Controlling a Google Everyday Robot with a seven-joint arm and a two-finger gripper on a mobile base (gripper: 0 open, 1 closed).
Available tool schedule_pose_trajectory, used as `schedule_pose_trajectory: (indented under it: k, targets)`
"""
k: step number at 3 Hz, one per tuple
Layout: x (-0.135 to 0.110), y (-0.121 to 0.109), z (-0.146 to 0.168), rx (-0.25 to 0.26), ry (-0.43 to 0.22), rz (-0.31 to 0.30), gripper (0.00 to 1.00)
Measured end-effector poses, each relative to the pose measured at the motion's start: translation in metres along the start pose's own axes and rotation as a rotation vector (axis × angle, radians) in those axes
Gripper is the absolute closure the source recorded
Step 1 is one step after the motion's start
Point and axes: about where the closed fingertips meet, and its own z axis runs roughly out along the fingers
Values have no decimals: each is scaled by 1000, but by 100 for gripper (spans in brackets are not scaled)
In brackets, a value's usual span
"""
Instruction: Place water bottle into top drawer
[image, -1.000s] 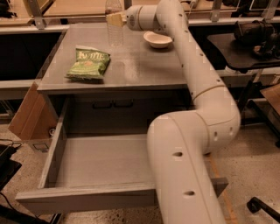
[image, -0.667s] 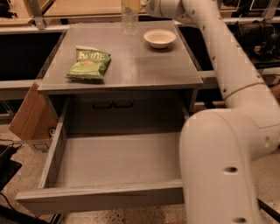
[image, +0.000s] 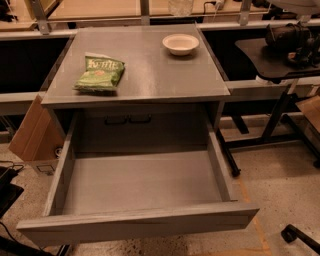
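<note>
The lower part of the clear water bottle (image: 180, 6) shows at the top edge, above the far side of the grey table (image: 150, 70); its cap and label are cut off. The top drawer (image: 140, 220) is pulled fully open below the table's front, and its smooth grey inside holds nothing. My gripper is out of view above the top edge. Only a white sliver of my arm (image: 300, 3) shows at the top right.
A green chip bag (image: 100, 74) lies on the table's left side. A white bowl (image: 180, 43) sits at the far right. A cardboard box (image: 32, 135) leans left of the drawer. A black stand with equipment (image: 285, 55) is at the right.
My arm, which filled the right of the view, has swung up and out of the frame. The bottle has risen from the table's back edge to the top edge.
</note>
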Motion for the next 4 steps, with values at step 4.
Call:
schedule_pose_trajectory:
  k: [4]
  targets:
    - [308, 166, -42, -429, 287, 60, 100]
